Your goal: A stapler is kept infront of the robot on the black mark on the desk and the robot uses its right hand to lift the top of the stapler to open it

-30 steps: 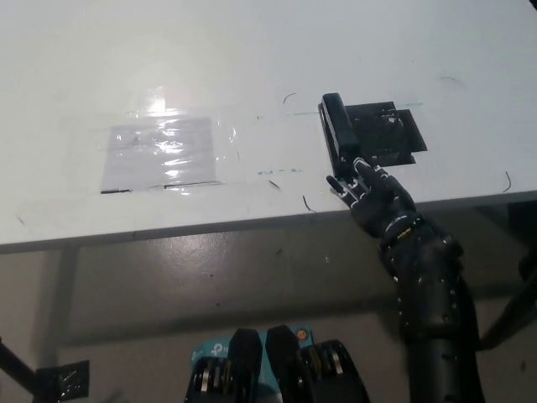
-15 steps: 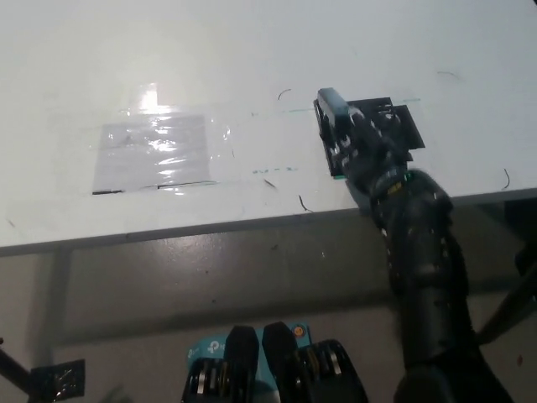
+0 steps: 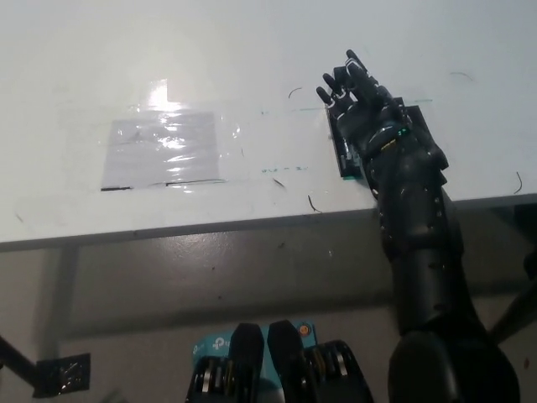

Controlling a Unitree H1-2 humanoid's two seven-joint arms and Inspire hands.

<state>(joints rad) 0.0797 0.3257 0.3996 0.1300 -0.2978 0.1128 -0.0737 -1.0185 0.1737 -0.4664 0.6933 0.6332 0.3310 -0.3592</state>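
White tabletop [image 3: 252, 50] fills upper frame. Right hand [image 3: 362, 105] covers stapler [image 3: 342, 151] at upper right, fingers spread; grip unclear. Lid apparently opened.

The stapler [image 3: 343, 149] is almost wholly covered by the black right hand [image 3: 362, 105]; only a sliver of its left edge is seen. Contact between them cannot be judged. The black mark [image 3: 416, 126] is largely hidden too. The right arm [image 3: 428, 277] is cut off at the bottom edge.
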